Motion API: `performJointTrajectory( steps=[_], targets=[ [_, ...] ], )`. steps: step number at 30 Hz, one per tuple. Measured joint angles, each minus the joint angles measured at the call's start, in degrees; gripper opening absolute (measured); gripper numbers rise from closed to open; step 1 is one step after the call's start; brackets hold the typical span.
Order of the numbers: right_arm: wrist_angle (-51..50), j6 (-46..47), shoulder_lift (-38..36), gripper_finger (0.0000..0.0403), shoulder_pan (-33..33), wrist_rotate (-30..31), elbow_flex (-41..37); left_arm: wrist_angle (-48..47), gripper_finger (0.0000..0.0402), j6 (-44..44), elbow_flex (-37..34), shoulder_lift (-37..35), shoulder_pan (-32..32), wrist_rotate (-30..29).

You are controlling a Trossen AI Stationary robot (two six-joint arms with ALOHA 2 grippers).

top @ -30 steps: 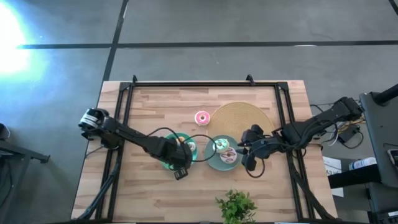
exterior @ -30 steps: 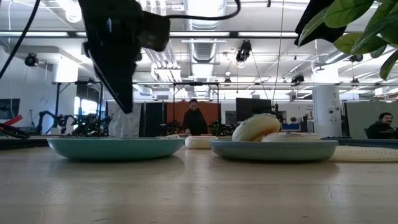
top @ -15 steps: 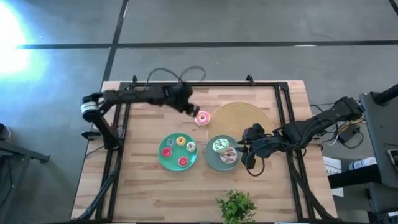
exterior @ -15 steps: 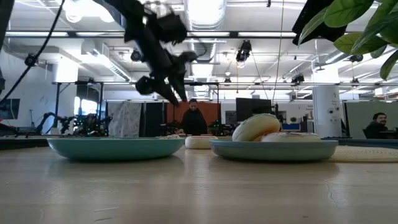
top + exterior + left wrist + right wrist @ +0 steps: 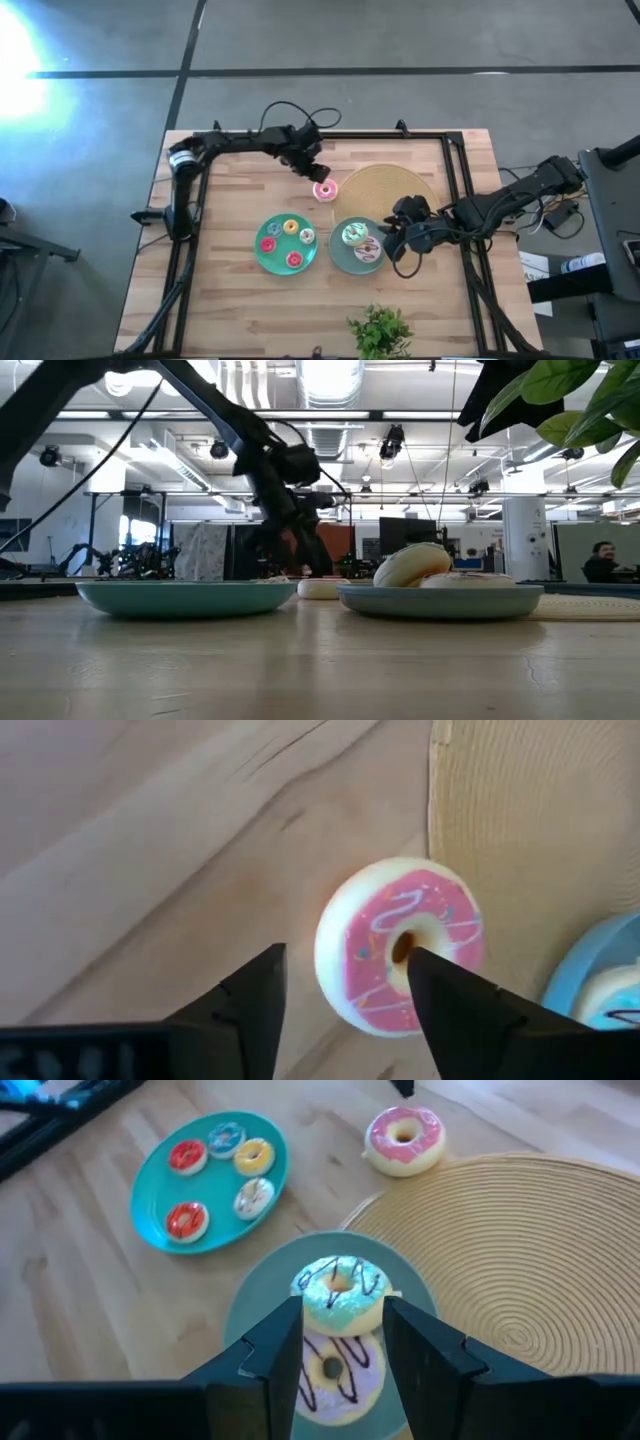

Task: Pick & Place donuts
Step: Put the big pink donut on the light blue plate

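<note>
Moved: left gripper [image 5: 345,995] is now hovering spread over the pink donut [image 5: 324,190], having left the plates.
Donuts: eight are showing: five tiny [image 5: 254,1156], three large.
Right gripper [image 5: 341,1342]: spread, waiting above the green donut [image 5: 340,1293].
Low view: is hiding the tiny ones.

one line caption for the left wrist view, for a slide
Left tool open above the pink donut lying on the wooden table beside the tan disc.
</note>
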Motion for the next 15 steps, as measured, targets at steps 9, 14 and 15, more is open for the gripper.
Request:
performJointTrajectory(
  steps=[9, 14, 15],
  targets=[
    [-0.09, 5.21, 0.0, 0.0129, 0.0, 0.82, -1.22, -6.63, 0.0188, 5.35, 7.55, 7.66, -0.11, 4.26],
    [-0.06, 6.41, 0.0, 0.0125, 0.0, 0.82, -1.31, -6.62, 0.0188, 5.66, 9.03, 9.58, -0.52, 5.31],
    [-0.12, 6.56, 0.0, 0.0125, 0.0, 0.82, -1.32, -6.6, 0.0188, 5.66, 9.01, 9.6, -0.55, 5.75]
  ],
)
